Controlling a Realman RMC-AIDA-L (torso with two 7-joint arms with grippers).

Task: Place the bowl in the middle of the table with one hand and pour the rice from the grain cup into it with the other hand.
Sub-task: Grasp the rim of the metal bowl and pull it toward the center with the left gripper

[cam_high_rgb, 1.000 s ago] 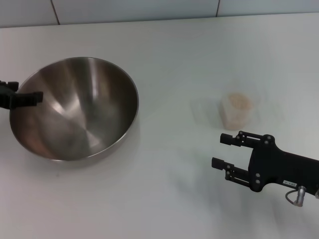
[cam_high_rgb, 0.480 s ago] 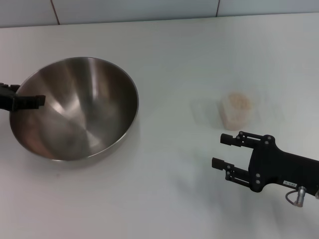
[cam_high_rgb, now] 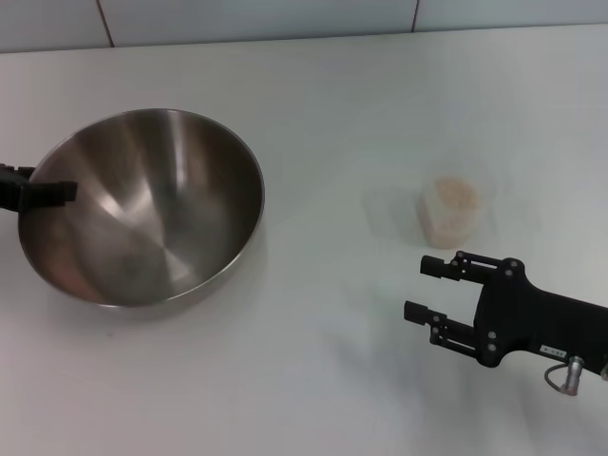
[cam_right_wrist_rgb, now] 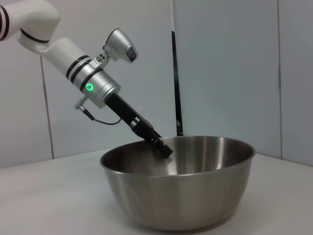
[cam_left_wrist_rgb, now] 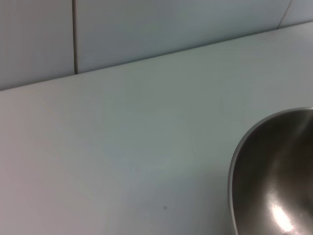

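Note:
The steel bowl (cam_high_rgb: 142,204) sits on the left part of the white table (cam_high_rgb: 332,104). My left gripper (cam_high_rgb: 43,193) reaches over the bowl's left rim into it; the right wrist view shows the bowl (cam_right_wrist_rgb: 181,181) with that gripper (cam_right_wrist_rgb: 163,146) dipping inside its far rim. The left wrist view catches only the bowl's edge (cam_left_wrist_rgb: 237,161). The clear grain cup (cam_high_rgb: 449,214) stands upright on the right with rice (cam_high_rgb: 455,193) in it. My right gripper (cam_high_rgb: 418,287) hangs open just in front of the cup, apart from it, holding nothing.
A tiled wall (cam_high_rgb: 285,14) runs along the table's far edge. Bare tabletop lies between the bowl and the cup.
The left gripper has shifted slightly at the bowl's rim, first inward, then back toward the left. The bowl, the cup and the right gripper have stayed put.

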